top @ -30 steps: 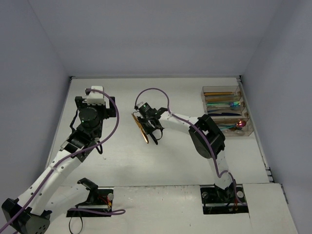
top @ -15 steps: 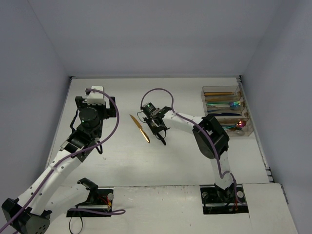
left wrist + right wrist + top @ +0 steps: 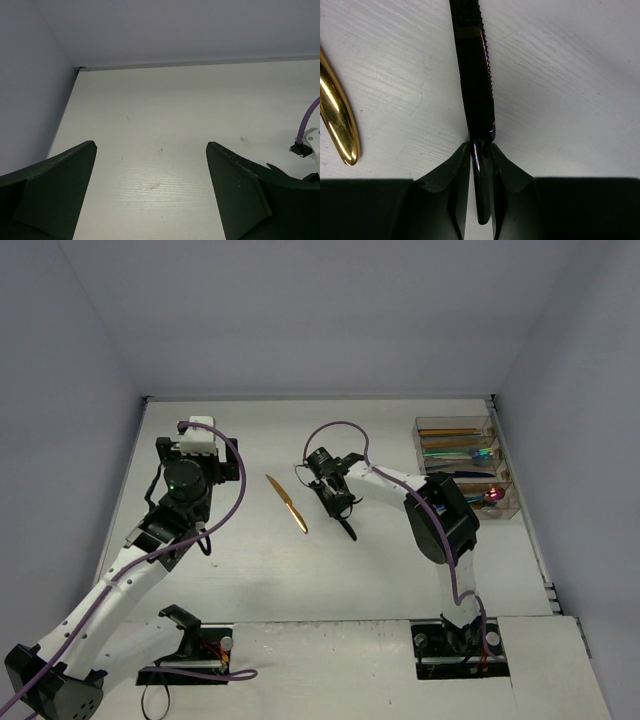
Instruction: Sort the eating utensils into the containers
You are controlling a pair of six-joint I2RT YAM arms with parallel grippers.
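Note:
My right gripper (image 3: 481, 150) is shut on the handle of a dark serrated knife (image 3: 475, 75), whose blade points away from the jaws just above the table. From above, this gripper (image 3: 338, 502) is at the table's middle, with the dark knife (image 3: 348, 527) sticking out toward the near side. A gold utensil (image 3: 287, 503) lies loose on the table just left of it, and its rounded end (image 3: 337, 117) shows in the right wrist view. The clear containers (image 3: 418, 455) stand at the far right with several coloured utensils inside. My left gripper (image 3: 150, 190) is open over bare table.
A magenta spoon (image 3: 492, 495) rests in the nearest tray. Grey walls close the table at the back and on both sides. The left arm (image 3: 185, 485) hovers over the left half. A purple cable (image 3: 335, 430) loops above the right wrist.
My right gripper has moved right, away from the gold utensil, with the dark knife held in its jaws. The gold utensil stays on the table. The left arm is still.

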